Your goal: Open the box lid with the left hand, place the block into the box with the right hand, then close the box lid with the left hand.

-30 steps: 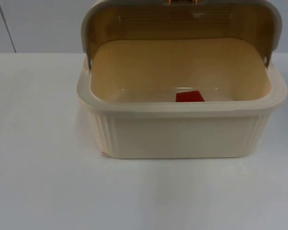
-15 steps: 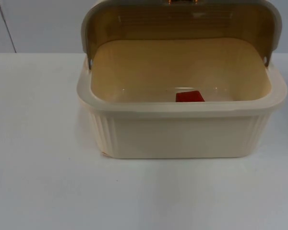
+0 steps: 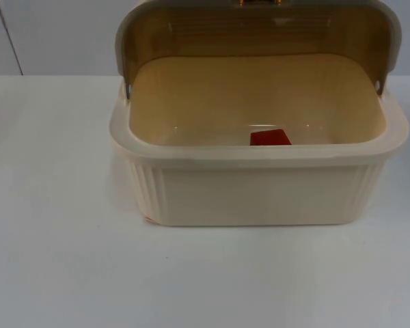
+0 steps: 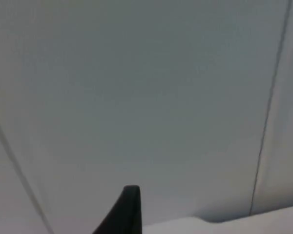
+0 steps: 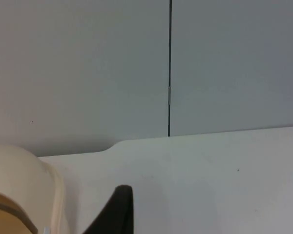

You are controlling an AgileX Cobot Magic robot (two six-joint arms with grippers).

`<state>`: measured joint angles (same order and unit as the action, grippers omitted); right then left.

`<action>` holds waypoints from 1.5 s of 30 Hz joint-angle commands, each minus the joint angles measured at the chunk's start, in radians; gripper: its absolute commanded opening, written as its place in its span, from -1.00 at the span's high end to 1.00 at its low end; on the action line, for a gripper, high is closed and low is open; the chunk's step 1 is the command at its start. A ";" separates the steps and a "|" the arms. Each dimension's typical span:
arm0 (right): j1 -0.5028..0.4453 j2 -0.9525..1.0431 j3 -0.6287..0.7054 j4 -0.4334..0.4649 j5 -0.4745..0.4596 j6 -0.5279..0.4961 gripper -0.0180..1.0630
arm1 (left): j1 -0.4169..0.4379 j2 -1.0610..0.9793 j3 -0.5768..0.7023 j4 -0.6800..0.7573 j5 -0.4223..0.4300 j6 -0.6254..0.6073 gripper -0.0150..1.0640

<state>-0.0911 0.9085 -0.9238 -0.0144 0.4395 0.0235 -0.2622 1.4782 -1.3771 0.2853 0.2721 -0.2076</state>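
On the white table (image 3: 61, 266), seen from the top view, we find a wide bare stretch on the near side of the box (image 3: 260, 191) and more bare surface to its left, while on the right the box's rim comes close to the edge of the view. The table ends at the grey wall (image 3: 55, 34) on the far side, and the box stands near that far end, its raised lid (image 3: 256, 27) leaning back toward the wall. The box is cream-coloured plastic with a thick rounded rim and ribbed corners on its near wall; the lid has a cream frame around a brownish see-through panel. It is swung up at the back, so the box is open from above. Inside, we see the red block (image 3: 270, 137) lying on the box floor, close against the near wall and a little right of the middle, with its near part hidden behind the rim. From the left wrist view, the left gripper (image 4: 124, 209) shows one black fingertip against the grey wall, with a strip of table edge beyond it; we cannot tell how far its fingers are spread. From the right wrist view, the right gripper (image 5: 118, 209) shows one black fingertip above the table, near a rounded cream corner of the box (image 5: 24, 190), facing the wall (image 5: 88, 68); there too we cannot tell its spread.
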 commanded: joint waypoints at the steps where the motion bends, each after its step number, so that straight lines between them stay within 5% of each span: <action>1: -0.005 -0.006 0.001 -0.006 -0.001 -0.012 -0.97 | -0.034 0.043 -0.046 0.039 -0.017 0.001 -0.96; 7: -0.005 -0.006 0.001 -0.006 -0.001 -0.012 -0.97 | -0.152 0.179 -0.167 0.169 -0.051 0.019 -0.96; 11: -0.005 -0.006 0.001 -0.006 -0.001 -0.012 -0.97 | -0.224 0.226 -0.182 0.347 -0.061 0.164 -0.96; 15: -0.005 -0.006 0.001 -0.006 -0.001 -0.012 -0.97 | -0.305 0.271 -0.182 0.506 -0.064 0.467 -0.96; 19: -0.005 -0.006 0.001 -0.006 -0.001 -0.012 -0.97 | -0.343 0.299 -0.182 0.541 -0.076 0.565 -0.93; 22: -0.005 -0.006 0.001 -0.006 -0.001 -0.012 -0.97 | -0.356 0.317 -0.182 0.522 -0.076 0.565 -0.78; 27: -0.005 -0.006 0.001 -0.006 -0.001 -0.012 -0.97 | -0.356 0.320 -0.182 0.420 -0.084 0.565 0.26; 28: -0.005 -0.006 0.001 -0.006 -0.001 -0.012 -0.97 | -0.356 0.320 -0.182 0.420 -0.084 0.565 0.26; 31: -0.005 -0.006 0.001 -0.006 -0.001 -0.012 -0.97 | -0.354 0.320 -0.182 0.399 -0.070 0.565 0.95; 41: -0.005 -0.006 0.001 -0.006 -0.001 -0.012 -0.97 | -0.354 0.327 -0.182 0.261 -0.081 0.549 0.98; 45: -0.003 -0.006 0.001 -0.006 -0.002 -0.012 -0.97 | -0.354 0.348 -0.182 0.160 -0.069 0.657 0.98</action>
<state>-0.0911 0.9085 -0.9238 -0.0144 0.4402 0.0194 -0.6131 1.8186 -1.5541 0.4933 0.1984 0.4213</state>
